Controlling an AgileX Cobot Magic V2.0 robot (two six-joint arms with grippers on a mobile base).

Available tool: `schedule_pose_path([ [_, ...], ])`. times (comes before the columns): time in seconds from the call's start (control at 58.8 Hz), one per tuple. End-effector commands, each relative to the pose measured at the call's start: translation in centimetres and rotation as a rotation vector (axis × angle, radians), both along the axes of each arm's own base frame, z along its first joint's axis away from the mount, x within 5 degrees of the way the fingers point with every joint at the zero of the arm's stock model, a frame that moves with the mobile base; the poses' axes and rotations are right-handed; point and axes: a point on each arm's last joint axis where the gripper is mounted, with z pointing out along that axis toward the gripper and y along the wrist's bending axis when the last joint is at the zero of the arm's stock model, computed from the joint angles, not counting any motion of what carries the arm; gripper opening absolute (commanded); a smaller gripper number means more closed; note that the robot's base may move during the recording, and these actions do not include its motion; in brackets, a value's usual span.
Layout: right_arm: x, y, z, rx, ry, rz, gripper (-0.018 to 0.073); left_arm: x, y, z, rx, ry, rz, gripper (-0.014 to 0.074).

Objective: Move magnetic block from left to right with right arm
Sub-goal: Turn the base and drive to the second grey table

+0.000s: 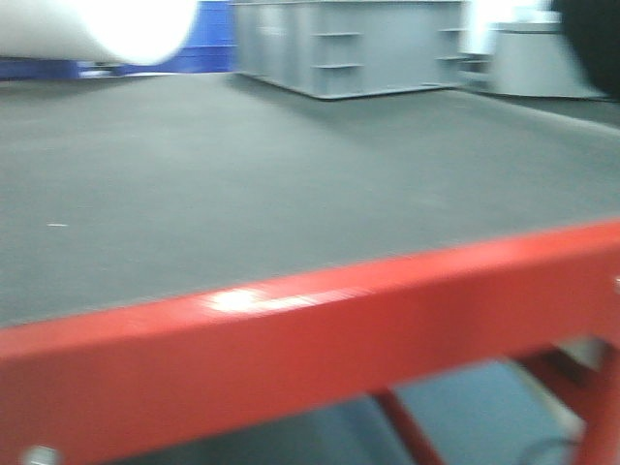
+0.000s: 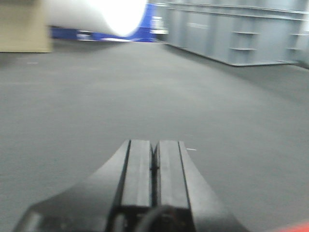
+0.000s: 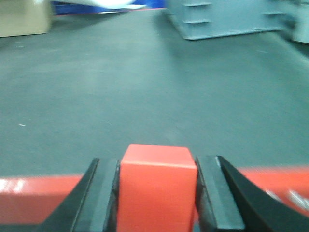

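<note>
The magnetic block (image 3: pixel 158 186), a plain red cube, sits between the two black fingers of my right gripper (image 3: pixel 158 193), which is shut on it. Both pads press against its sides, just above the glossy red table rim (image 3: pixel 34 198). In the left wrist view my left gripper (image 2: pixel 154 166) is shut with its pads together and nothing between them, low over the grey mat (image 2: pixel 145 96). Neither gripper nor the block shows in the front view, which holds the grey mat (image 1: pixel 242 174) and the red rim (image 1: pixel 320 339).
Grey plastic crates (image 1: pixel 349 44) stand at the far right of the mat, also seen as grey crates (image 2: pixel 241 31). A white roll (image 1: pixel 107 27) lies at the far left, a cardboard box (image 2: pixel 24 26) beside it, blue bins (image 1: pixel 208 39) behind.
</note>
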Motion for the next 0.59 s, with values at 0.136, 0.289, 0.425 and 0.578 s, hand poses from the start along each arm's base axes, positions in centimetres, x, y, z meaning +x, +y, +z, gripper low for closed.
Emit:
schedule_pose_path([
  [0.136,0.01,0.05,1.67,0.018,-0.108,0.007,0.0172,-0.12,0.01,0.55,-0.009,-0.090,0.000,-0.0116],
  [0.289,0.01,0.05,1.67,0.018,-0.108,0.007,0.0172,-0.12,0.01,0.55,-0.009,-0.090,0.000,-0.0116],
  [0.425,0.01,0.05,1.67,0.018,-0.108,0.007,0.0172,-0.12,0.01,0.55,-0.009,-0.090,0.000,-0.0116],
  [0.578,0.01,0.05,1.67,0.018,-0.108,0.007,0.0172,-0.12,0.03,0.55,-0.009,-0.090,0.003,-0.0116],
])
